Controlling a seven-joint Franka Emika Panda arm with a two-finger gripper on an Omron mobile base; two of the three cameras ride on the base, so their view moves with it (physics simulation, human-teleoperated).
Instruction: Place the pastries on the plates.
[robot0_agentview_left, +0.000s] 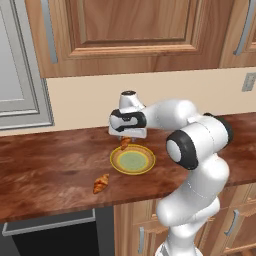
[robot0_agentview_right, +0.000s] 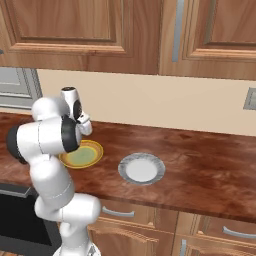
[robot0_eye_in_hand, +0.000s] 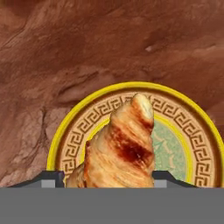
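My gripper (robot0_agentview_left: 125, 141) hangs just above the far edge of the yellow-rimmed plate (robot0_agentview_left: 134, 162), shut on a golden-brown croissant (robot0_agentview_left: 124, 144). In the hand view this croissant (robot0_eye_in_hand: 124, 148) sits between the two dark fingertips (robot0_eye_in_hand: 52, 177), over the patterned yellow plate (robot0_eye_in_hand: 87, 101). A second croissant (robot0_agentview_left: 101, 183) lies on the counter, in front of that plate and to its left. From the right base view the yellow plate (robot0_agentview_right: 84, 155) lies partly behind my arm, and the plain grey-white plate (robot0_agentview_right: 141, 169) lies bare to its right.
The dark wooden counter (robot0_agentview_left: 45, 165) runs left to right under wooden wall cabinets (robot0_agentview_left: 130, 30). A wall socket (robot0_agentview_right: 250, 99) sits at the far right. Below the counter's front edge at the left is a dark appliance (robot0_agentview_left: 50, 235).
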